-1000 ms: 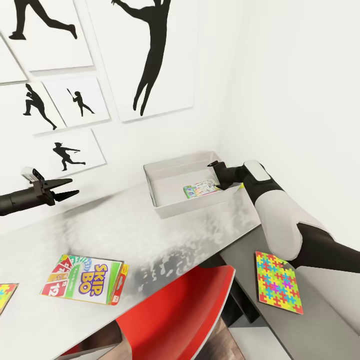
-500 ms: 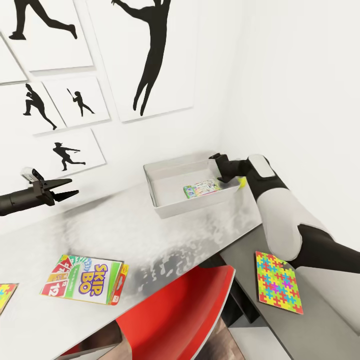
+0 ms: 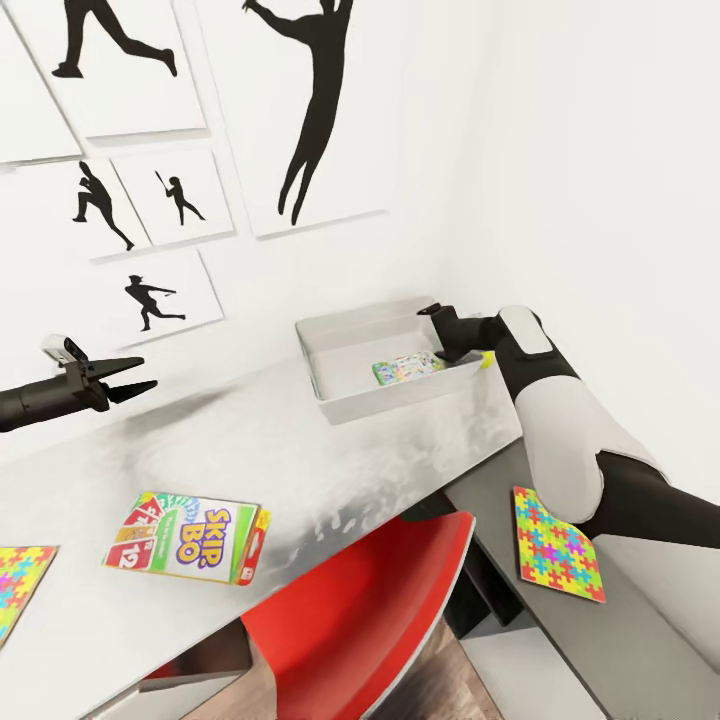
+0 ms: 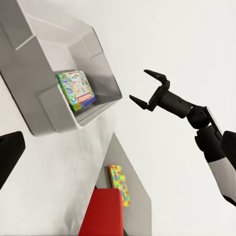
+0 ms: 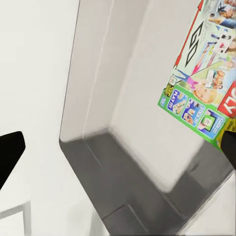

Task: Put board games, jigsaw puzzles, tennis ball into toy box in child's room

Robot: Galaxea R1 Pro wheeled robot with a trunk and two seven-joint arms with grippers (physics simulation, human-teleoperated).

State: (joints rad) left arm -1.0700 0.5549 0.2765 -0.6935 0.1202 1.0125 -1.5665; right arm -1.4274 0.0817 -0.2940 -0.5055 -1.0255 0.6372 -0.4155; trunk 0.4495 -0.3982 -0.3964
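Observation:
The light-grey toy box (image 3: pixel 340 398) stands at the back of the table (image 3: pixel 300 460), with one green-edged board game (image 3: pixel 408 367) lying flat inside it. My right gripper (image 3: pixel 437 333) hovers open and empty over the box's right rim; the left wrist view shows its spread fingers (image 4: pixel 146 88) beside the box (image 4: pixel 59 115). A sliver of the yellow-green tennis ball (image 3: pixel 486 361) peeks out by the box's right corner, mostly hidden under my right wrist. The Skip-Bo board game (image 3: pixel 190 537) lies near the table's front. One jigsaw puzzle (image 3: pixel 556 543) rests on the lower dark section, another (image 3: pixel 20 585) at the left edge. My left gripper (image 3: pixel 138 378) hangs open above the table's left.
A red chair (image 3: pixel 370 610) is tucked against the table's front edge below the Skip-Bo box. White walls with black baseball silhouettes (image 3: pixel 320 110) close in behind and right of the box. The right wrist view looks into the box's corner (image 5: pixel 123 147) with the game (image 5: pixel 206 93) in it.
My right gripper has moved only slightly, staying over the box's right rim. The head camera has shifted slightly. The left arm has stayed put.

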